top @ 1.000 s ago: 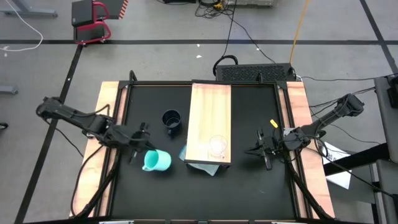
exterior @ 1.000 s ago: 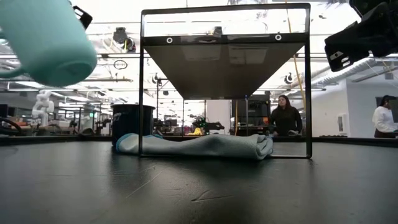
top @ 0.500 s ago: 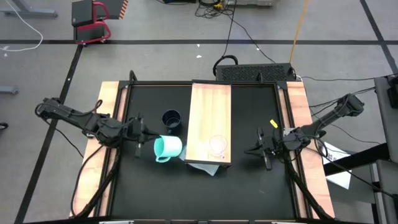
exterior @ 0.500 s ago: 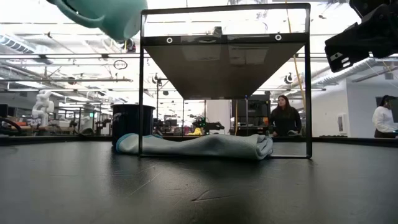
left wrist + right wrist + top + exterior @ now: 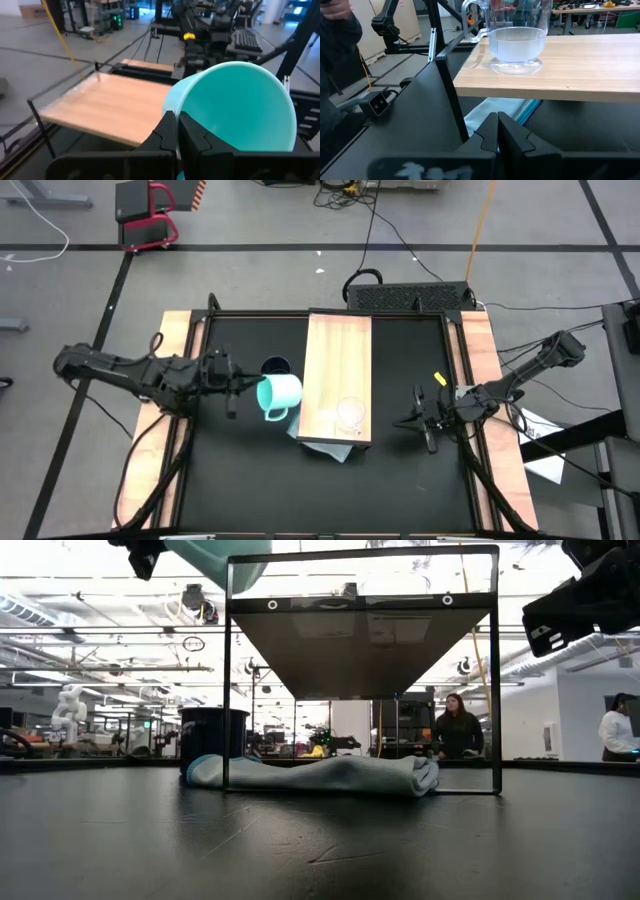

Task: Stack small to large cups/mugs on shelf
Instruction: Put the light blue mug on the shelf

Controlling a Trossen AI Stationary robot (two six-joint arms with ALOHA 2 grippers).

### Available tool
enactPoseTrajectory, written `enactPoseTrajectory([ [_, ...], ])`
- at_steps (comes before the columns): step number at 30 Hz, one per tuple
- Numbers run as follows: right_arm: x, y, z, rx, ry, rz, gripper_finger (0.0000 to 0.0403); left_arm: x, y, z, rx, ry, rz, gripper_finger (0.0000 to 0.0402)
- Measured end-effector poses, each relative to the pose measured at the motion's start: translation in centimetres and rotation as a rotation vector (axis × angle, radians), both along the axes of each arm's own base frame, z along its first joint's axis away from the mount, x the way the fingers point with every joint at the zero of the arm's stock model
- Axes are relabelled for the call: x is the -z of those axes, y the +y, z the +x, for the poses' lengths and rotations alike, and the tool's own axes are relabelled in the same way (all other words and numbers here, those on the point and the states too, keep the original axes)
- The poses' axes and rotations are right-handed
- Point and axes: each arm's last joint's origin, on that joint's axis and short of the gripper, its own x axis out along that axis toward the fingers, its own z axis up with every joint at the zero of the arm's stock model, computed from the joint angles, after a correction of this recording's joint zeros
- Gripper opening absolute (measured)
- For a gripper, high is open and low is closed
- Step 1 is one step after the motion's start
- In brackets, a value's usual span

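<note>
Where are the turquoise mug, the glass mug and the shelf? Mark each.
turquoise mug (image 5: 279,392), high view, its side wall.
glass mug (image 5: 515,42), right wrist view, its lower body.
shelf (image 5: 338,355), high view, bare wooden top.

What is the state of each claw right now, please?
Left claw: shut on the turquoise mug, held beside the shelf.
Right claw: shut, holding nothing.

Floor: grey concrete (image 5: 260,220) crossed by dark tape lines (image 5: 300,247), cables trailing across it.
Furniture: a red-framed stand (image 5: 150,210) sits on the floor beyond the bench's far left corner.
Bench: black top (image 5: 250,480) edged by wooden side strips (image 5: 480,360).
Ceiling: bright strip lights (image 5: 60,665) over an open workshop.
People: 2 stand in the room behind, 1 in dark clothes (image 5: 459,730), 1 in white (image 5: 617,730).
</note>
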Motion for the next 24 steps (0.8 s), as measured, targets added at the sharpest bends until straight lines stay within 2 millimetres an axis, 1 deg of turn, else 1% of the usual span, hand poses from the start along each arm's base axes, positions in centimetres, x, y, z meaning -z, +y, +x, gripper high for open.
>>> enactPoseTrajectory([
  [4, 0.0, 0.0, 0.0, 0.000, 0.001, 0.000, 0.0000, -0.3, 0.8, 0.1, 0.021, 0.001, 0.003, 0.0000],
  [10, 0.0, 0.0, 0.0, 0.000, 0.000, -0.001, 0.0000, -1.5, 2.1, 0.9, 0.031, -0.016, -0.021, 0.0000],
  [16, 0.0, 0.0, 0.0, -0.001, 0.002, -0.004, 0.0000, -3.1, 3.1, 3.1, 0.058, 0.002, -0.033, 0.0000],
  [19, 0.0, 0.0, 0.0, -0.001, 0.002, -0.004, 0.0000, -3.9, 3.6, 4.4, 0.051, 0.046, -0.024, 0.0000],
  [24, 0.0, 0.0, 0.0, 0.003, 0.000, 0.015, 0.0000, -6.3, 4.8, 6.3, 0.003, 0.127, -0.035, 0.0000],
])
